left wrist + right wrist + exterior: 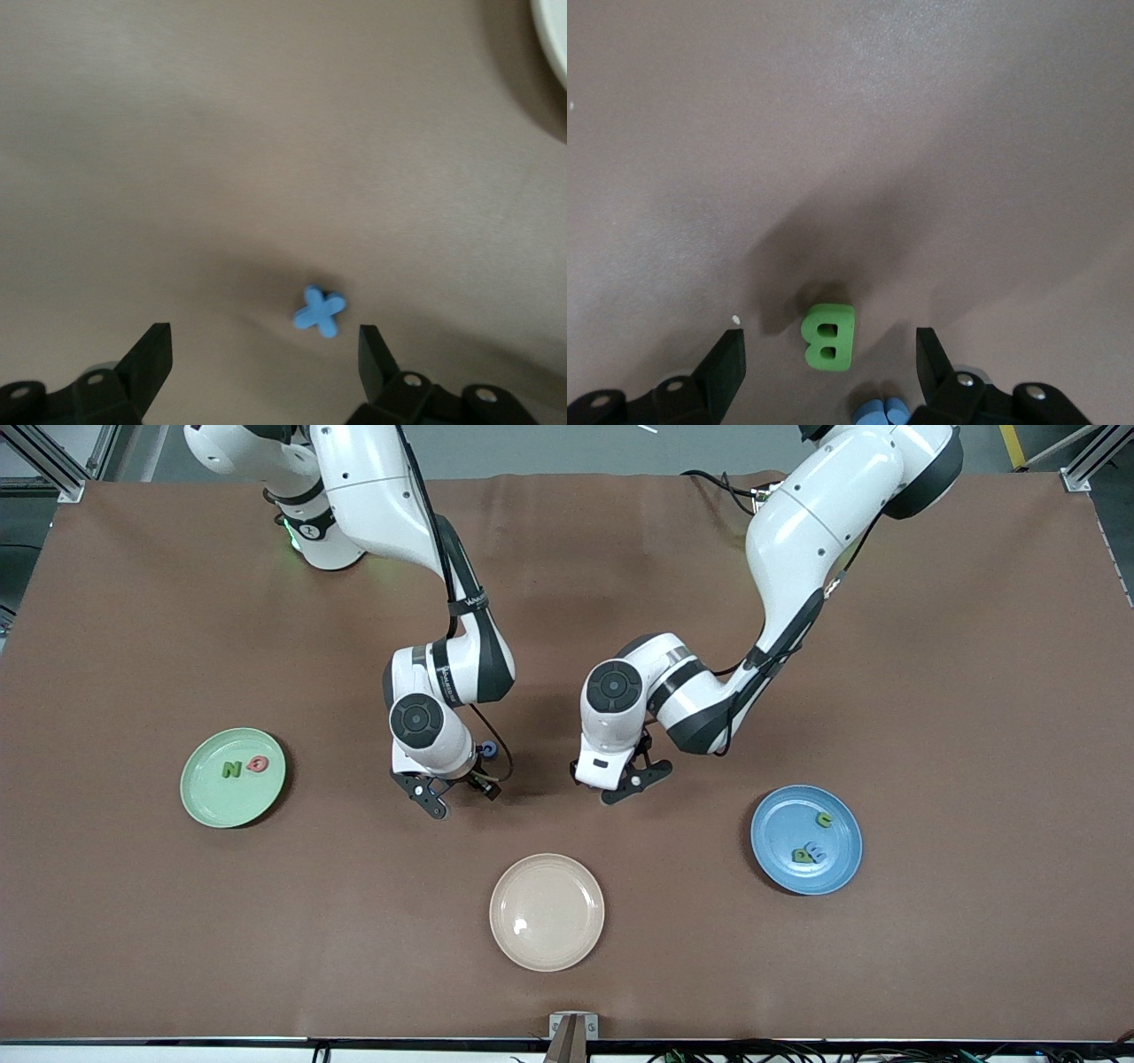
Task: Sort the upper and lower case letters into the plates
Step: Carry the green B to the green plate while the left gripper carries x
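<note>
The pale green plate (pixel 233 806) lies toward the right arm's end and holds a green N (pixel 231 770) and a red letter (pixel 258 763). The blue plate (pixel 780 864) lies toward the left arm's end and holds three small letters (pixel 811 854). My left gripper (pixel 631 784) is open, low over the table, with a small blue x (pixel 320 311) between its fingers (pixel 266 332), near one fingertip. My right gripper (pixel 456 795) is open over a green B (pixel 829 336), which sits between its fingers (pixel 830 334). Both letters are hidden in the front view.
An empty cream-beige plate (pixel 547 948) lies nearer the front camera, between the two grippers; its rim shows in the left wrist view (pixel 554 35). A second blue letter (pixel 881 413) lies on the brown table beside the B.
</note>
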Tool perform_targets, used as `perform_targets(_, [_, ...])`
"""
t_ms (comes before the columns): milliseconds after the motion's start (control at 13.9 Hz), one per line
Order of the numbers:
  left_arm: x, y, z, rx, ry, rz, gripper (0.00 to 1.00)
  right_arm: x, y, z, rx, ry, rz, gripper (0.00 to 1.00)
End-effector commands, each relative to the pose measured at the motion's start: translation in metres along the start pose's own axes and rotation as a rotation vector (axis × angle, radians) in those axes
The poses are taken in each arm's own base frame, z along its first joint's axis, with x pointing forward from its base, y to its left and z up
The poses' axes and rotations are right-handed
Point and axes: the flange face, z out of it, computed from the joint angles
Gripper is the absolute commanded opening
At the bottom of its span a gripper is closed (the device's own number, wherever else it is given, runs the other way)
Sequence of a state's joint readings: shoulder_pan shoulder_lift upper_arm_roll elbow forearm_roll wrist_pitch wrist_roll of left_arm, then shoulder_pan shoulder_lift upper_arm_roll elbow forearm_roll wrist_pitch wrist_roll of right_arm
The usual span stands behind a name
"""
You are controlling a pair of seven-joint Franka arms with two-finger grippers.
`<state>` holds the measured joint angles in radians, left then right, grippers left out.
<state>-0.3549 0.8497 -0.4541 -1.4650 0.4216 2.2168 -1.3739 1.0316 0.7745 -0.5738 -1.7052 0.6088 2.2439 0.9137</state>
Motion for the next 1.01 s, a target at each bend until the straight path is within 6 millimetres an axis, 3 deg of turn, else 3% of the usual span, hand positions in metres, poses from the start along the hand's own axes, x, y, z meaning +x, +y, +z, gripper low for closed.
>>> perform_targets(0, [-0.008, 0.01, 0.013, -0.013, -0.002, 0.082, 0.79, 0.001, -0.005, 0.002, 0.013, -0.013, 0.012, 0.73])
perform_targets(287, [-0.012, 0.016, 0.018, -0.018, -0.006, 0.099, 0.66, -0.008, -0.009, 0.012, 0.028, 0.0, -0.004, 0.6])
perform_targets(431, [-0.008, 0.02, 0.023, -0.025, -0.011, 0.097, 0.66, -0.011, -0.009, 0.019, 0.026, 0.003, -0.011, 0.55])
perform_targets(934, [-0.007, 0.023, 0.034, -0.009, 0.011, 0.15, 0.58, -0.013, -0.01, 0.019, 0.018, 0.008, -0.034, 0.12])
